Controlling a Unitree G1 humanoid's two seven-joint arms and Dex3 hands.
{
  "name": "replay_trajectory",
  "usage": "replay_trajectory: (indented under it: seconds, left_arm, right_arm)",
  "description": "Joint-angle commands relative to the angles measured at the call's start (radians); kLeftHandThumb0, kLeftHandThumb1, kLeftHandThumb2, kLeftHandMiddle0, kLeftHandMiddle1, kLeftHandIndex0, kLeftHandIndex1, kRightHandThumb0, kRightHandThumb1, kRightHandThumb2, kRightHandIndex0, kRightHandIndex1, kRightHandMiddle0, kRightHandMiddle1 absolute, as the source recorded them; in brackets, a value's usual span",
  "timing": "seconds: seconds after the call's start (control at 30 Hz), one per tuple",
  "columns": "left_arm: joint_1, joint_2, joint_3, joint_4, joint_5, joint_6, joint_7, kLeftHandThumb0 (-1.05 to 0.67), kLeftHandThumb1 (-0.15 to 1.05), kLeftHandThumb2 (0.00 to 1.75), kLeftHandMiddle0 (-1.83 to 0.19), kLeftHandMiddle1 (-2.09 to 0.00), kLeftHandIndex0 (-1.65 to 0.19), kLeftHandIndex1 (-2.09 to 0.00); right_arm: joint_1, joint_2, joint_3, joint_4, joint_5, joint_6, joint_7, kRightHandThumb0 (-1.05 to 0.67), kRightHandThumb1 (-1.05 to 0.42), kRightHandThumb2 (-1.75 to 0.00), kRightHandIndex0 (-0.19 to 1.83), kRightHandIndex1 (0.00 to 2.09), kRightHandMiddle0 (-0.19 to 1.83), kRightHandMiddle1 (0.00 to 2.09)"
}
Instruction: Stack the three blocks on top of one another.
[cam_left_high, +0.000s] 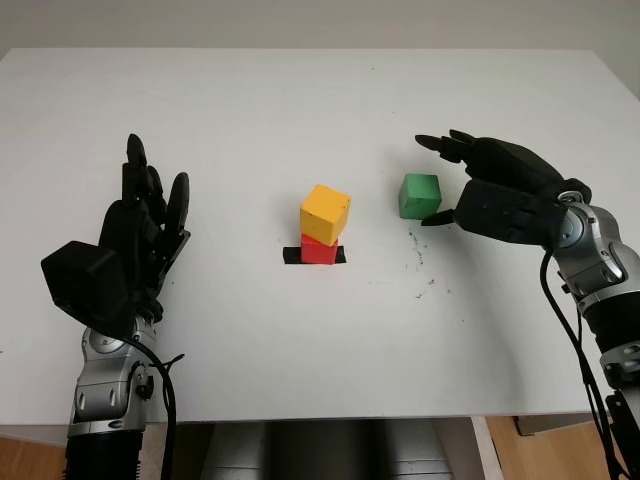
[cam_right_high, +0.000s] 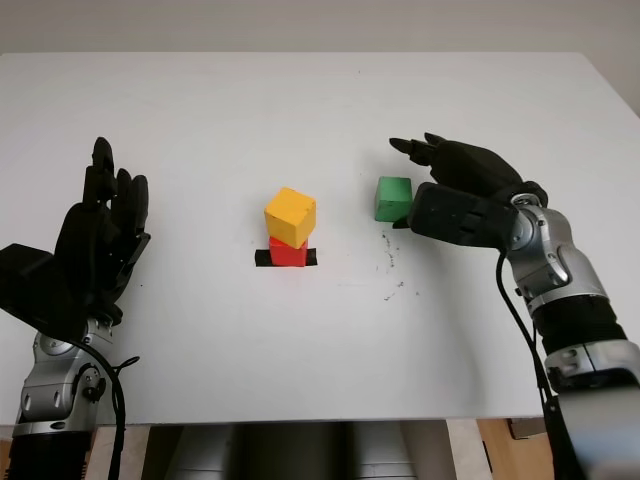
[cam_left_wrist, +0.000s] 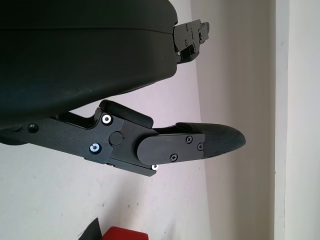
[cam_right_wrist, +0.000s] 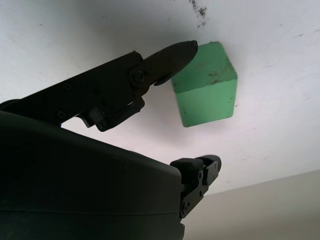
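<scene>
Right robot hand (cam_left_high: 470, 185) open around green block (cam_left_high: 419, 195).

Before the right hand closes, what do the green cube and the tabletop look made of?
Green cube: probably painted wood, matte, with dark scuffs and worn edges. White tabletop: smooth matte laminate or painted board, with dark specks near the cube. The open right hand brackets the cube.

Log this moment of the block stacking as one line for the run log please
stack: yellow block on red block | green block: on table, unstacked | right hand: open, around green block | left hand: open, table's left side
</scene>
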Motion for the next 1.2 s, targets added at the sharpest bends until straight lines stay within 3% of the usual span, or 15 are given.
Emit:
replay_trajectory:
  seconds: [0.0,0.63,1.1,1.13,1.17]
  left_arm:
    - [0.018,0.005,0.003,-0.019,-0.002,-0.006,-0.004,-0.69,1.05,0.45,0.19,0.00,0.19,-0.03]
    - [0.025,0.004,0.004,-0.030,0.003,0.005,-0.002,-0.68,1.05,0.46,0.19,0.00,0.19,-0.01]
    - [0.019,-0.001,-0.004,-0.025,0.007,0.006,0.006,-0.67,1.05,0.46,0.19,0.00,0.19,-0.01]
    - [0.019,0.001,-0.007,-0.023,0.017,0.003,0.010,-0.68,1.05,0.46,0.19,0.00,0.19,-0.01]
    - [0.019,0.002,-0.010,-0.023,0.024,0.001,0.013,-0.67,1.05,0.47,0.19,0.00,0.19,-0.01]
  right_arm:
    - [0.000,0.005,0.002,0.015,-0.003,-0.006,-0.021,-0.39,-0.89,-0.07,0.20,0.10,0.45,0.09]
    - [-0.003,0.032,0.000,0.066,0.015,-0.027,-0.089,-0.36,-0.95,-0.06,0.32,0.09,0.66,0.11]
    - [-0.018,0.058,-0.068,0.071,0.179,-0.005,0.037,-0.34,-0.97,-0.06,0.38,0.09,0.81,0.20]
    - [-0.018,0.057,-0.072,0.079,0.189,-0.026,0.039,-0.34,-0.98,-0.06,0.40,0.09,0.80,0.28]
    - [-0.018,0.057,-0.074,0.086,0.195,-0.042,0.040,-0.35,-0.98,-0.05,0.42,0.09,0.63,0.68]
